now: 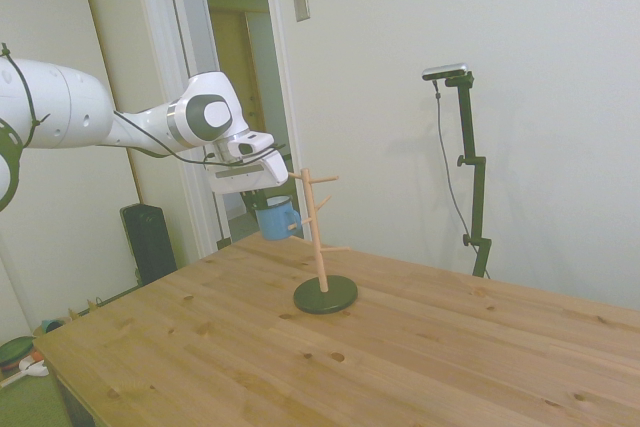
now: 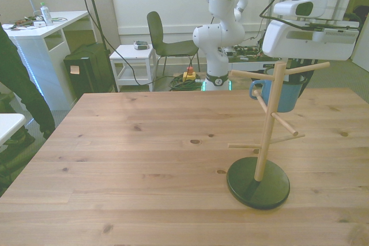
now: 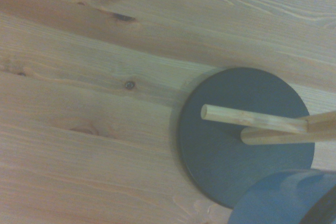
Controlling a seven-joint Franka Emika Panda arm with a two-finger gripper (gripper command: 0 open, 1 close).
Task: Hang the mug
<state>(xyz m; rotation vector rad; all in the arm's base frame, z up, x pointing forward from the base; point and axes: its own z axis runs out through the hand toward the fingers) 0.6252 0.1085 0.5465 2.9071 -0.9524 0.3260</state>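
Smooth blue mug (image 1: 276,218) beside wooden-pegged rack (image 1: 321,247), round dark base.

Knotty wooden table (image 2: 144,159) — pale wooden rack (image 2: 264,136), matt dark base (image 2: 258,184)

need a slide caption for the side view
Franka gripper holds the light-blue mug beside the wooden mug rack on the table.
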